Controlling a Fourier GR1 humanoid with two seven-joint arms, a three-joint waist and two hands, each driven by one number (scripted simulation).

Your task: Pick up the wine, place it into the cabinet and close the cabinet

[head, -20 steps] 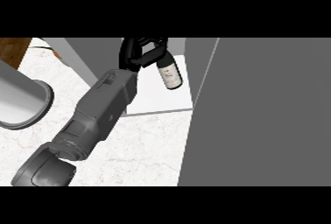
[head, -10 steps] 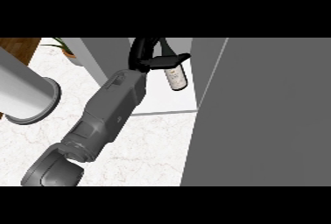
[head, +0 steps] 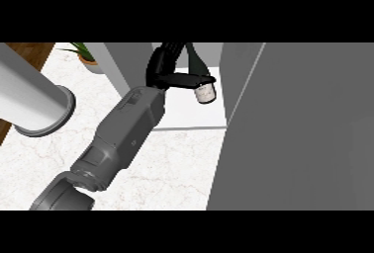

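Wine [head: 206,94], let go by the right hand [head: 175,74], stands on the cabinet [head: 197,116] floor beside its open door [head: 300,128]; placing step done: next, draw the hand back out.

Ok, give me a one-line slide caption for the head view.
Robot hand open beside the wine bottle, which stands on the open cabinet's white shelf, beside the grey cabinet door.

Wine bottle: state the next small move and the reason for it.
Probably draw the open hand back from the wine bottle, which already stands on the cabinet floor. The robot hand is open, with a finger in front of the bottle, and the bottle stands inside the open cabinet, resting on the pale floor. The cabinet door stands open at the right, so closing comes afterwards.
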